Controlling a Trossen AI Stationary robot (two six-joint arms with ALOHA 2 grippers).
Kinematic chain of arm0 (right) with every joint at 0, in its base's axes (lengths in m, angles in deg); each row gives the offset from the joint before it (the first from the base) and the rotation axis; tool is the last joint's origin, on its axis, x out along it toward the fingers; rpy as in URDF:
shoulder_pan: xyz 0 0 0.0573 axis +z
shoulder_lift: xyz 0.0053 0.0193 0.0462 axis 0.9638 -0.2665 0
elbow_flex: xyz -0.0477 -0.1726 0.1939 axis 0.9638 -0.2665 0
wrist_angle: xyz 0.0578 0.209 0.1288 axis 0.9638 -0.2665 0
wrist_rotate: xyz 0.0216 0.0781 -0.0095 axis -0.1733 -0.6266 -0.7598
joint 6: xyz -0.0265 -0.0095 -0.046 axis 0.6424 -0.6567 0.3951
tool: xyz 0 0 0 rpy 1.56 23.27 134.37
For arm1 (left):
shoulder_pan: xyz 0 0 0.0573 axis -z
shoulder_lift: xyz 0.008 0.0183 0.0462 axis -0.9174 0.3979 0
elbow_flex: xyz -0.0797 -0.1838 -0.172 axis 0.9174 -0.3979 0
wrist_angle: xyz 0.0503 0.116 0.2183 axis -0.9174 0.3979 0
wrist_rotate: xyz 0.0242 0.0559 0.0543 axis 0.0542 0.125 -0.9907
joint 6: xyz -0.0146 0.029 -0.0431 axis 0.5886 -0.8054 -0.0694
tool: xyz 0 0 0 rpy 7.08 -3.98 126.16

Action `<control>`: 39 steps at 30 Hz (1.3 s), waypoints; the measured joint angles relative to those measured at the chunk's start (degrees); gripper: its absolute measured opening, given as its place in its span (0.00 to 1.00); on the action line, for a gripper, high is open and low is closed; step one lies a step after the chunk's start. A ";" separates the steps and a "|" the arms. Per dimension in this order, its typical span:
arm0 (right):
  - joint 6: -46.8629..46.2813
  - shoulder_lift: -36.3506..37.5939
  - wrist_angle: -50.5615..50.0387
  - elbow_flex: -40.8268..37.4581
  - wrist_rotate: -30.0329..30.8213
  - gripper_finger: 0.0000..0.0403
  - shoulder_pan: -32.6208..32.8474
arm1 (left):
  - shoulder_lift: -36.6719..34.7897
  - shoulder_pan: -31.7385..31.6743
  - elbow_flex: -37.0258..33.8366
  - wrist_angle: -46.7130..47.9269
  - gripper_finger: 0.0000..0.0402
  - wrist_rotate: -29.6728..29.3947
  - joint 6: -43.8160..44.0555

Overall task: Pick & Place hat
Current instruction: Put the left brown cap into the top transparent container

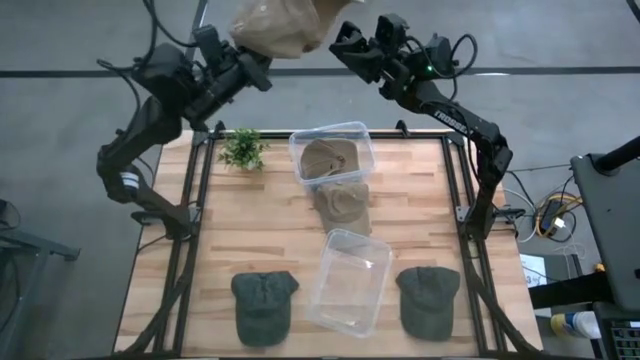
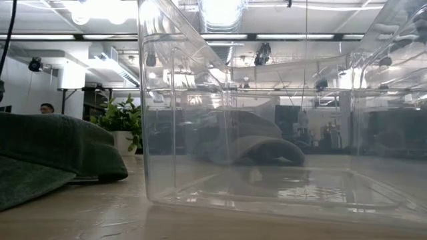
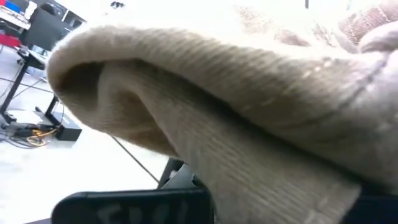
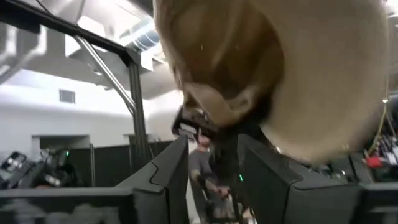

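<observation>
The tan hat (image 1: 277, 27) hangs high between the left gripper (image 1: 255, 62) and right gripper (image 1: 345, 40), held by the left alone. Keep both level, then lower toward the bin (image 1: 352, 133) below.

one hat (image 1: 333, 157) in the far bin (image 1: 362, 132) — another hat (image 1: 343, 205) between it and the near bin (image 1: 378, 254).

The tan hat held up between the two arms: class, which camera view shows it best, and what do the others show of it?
The high view: the tan hat appears cut off at the top, between the left gripper and right gripper. The left wrist view fills with its ribbed fabric; the right wrist view looks into its hollow. The low view misses it.
</observation>
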 joint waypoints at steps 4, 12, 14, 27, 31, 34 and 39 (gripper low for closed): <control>3.19 0.00 -2.58 -0.19 -1.06 0.30 -1.65 | -2.33 0.04 0.36 1.64 0.02 0.02 1.22; 11.28 0.00 -3.03 0.10 0.30 0.29 -1.94 | -3.29 0.05 0.30 8.34 0.02 0.12 7.47; 12.92 0.03 -3.00 0.16 1.93 0.30 -1.27 | -2.52 0.07 0.22 8.38 0.02 0.65 8.26; 15.61 0.10 -6.86 -0.02 5.57 0.51 -2.12 | -5.34 0.07 0.12 7.43 0.02 -0.81 5.19; 19.53 0.09 -7.25 0.12 7.31 0.54 -2.09 | -5.45 0.20 -0.14 8.79 0.02 -0.79 6.86; 20.27 0.09 -7.30 0.21 8.26 0.56 -1.89 | -4.26 0.20 -0.29 9.39 0.02 -0.69 8.28; 20.48 0.09 -7.29 0.21 9.70 0.56 -1.86 | -3.01 0.24 -0.38 8.83 0.02 0.82 8.50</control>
